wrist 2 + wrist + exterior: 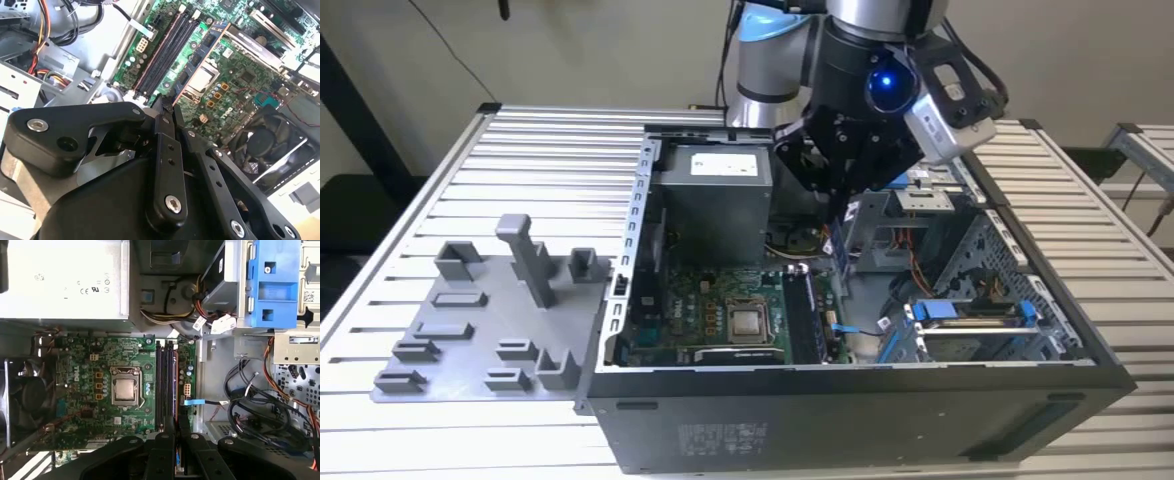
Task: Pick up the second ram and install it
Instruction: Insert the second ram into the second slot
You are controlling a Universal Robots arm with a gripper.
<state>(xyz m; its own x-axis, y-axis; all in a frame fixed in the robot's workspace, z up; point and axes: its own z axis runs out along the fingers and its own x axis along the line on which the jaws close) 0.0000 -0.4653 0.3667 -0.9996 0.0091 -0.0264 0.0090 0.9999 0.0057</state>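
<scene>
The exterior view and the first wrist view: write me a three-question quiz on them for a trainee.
1. True or false: the gripper hangs over the grey fixture plate.
2. In the first wrist view, what lies next to the memory sockets on the green board? A, the power supply. B, the processor. C, the blue drive bracket.
3. Fill in: the grey fixture plate lies on the table at the exterior view's ____ of the computer case.

Key: 1 false, it hangs over the open computer case. 2 B. 3 left.
</scene>
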